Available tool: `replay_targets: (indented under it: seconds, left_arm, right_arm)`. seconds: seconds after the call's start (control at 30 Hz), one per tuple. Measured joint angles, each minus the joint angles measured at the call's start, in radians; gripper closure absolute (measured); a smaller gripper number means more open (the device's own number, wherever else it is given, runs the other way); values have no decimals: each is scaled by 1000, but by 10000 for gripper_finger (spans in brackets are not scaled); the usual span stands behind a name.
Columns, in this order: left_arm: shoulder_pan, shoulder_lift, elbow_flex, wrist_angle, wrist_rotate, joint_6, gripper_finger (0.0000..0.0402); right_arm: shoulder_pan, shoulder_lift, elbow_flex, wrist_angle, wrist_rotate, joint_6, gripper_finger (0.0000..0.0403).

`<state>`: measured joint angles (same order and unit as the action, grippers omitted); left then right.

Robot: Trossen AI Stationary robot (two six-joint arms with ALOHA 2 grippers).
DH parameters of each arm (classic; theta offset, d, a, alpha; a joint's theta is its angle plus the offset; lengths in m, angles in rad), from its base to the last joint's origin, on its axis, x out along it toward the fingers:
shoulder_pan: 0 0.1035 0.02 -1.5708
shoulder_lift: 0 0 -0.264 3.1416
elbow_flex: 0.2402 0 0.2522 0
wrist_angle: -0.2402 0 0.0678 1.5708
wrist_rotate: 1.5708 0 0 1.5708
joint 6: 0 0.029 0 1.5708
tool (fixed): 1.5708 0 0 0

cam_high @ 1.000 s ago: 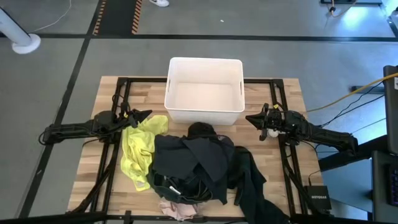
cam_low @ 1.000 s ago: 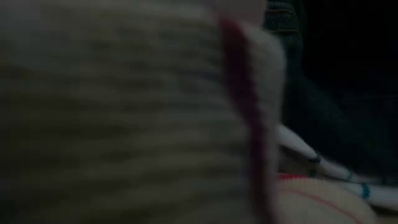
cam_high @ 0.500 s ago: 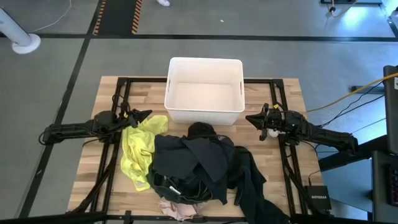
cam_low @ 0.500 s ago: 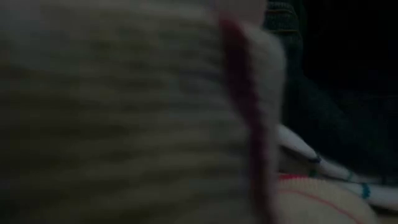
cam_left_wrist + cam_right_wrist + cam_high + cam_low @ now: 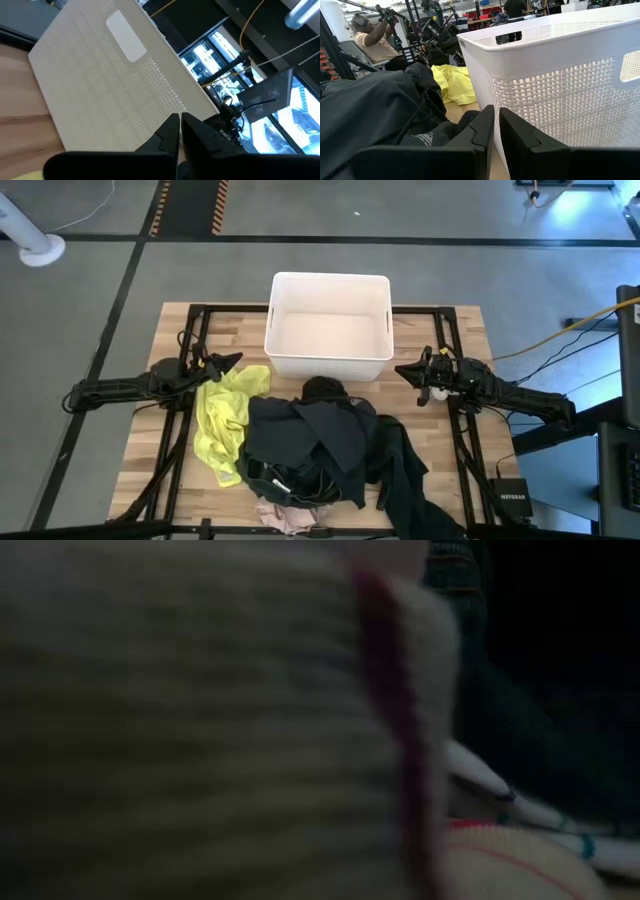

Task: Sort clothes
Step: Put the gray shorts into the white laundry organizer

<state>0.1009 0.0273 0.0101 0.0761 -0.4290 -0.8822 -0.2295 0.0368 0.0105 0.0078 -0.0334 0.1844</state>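
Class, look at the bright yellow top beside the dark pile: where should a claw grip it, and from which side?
Grip the bright yellow top at its bunched corner nearest the left claw, coming from above on the left; that part lies clear of the dark garments, so probably nothing else lifts with it.

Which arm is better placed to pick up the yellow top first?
Probably the left. The left gripper sits right at the upper edge of the yellow top, fingers closed and empty. The right gripper, slightly open, waits on the bin's far side, with the dark pile between.
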Motion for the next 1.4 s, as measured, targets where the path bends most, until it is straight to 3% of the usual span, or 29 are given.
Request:
replay_targets:
  seconds: [0.13, 0.3, 0.53, 0.7, 0.87, 1.03, 1.2, 1.4]
  left_arm:
    - [0, 0, 0, 12, 0, 1, 389]
    - [0, 0, 0, 6, -91, 21, 389]
    - [-2, 1, 0, 58, -90, 134, 389]
    - [-2, 1, 0, 262, -89, 310, 389]
    - [-2, 1, 17, 558, -69, 622, 389]
    - [-2, 0, 65, 810, -67, 760, 389]
    - [-2, 0, 104, 808, -66, 894, 389]
    - [-2, 4, 103, 652, 12, 1030, 389]
  right_arm:
    - [0, 0, 0, 0, 0, 0, 356]
    - [0, 0, 0, 0, 0, 0, 356]
    - [0, 0, 0, 0, 0, 0, 356]
    - [0, 0, 0, 0, 0, 0, 356]
    - [0, 0, 0, 0, 0, 0, 356]
    - [0, 0, 0, 0, 0, 0, 356]
    - [0, 0, 0, 0, 0, 0, 356]
    - [0, 0, 0, 0, 0, 0, 356]
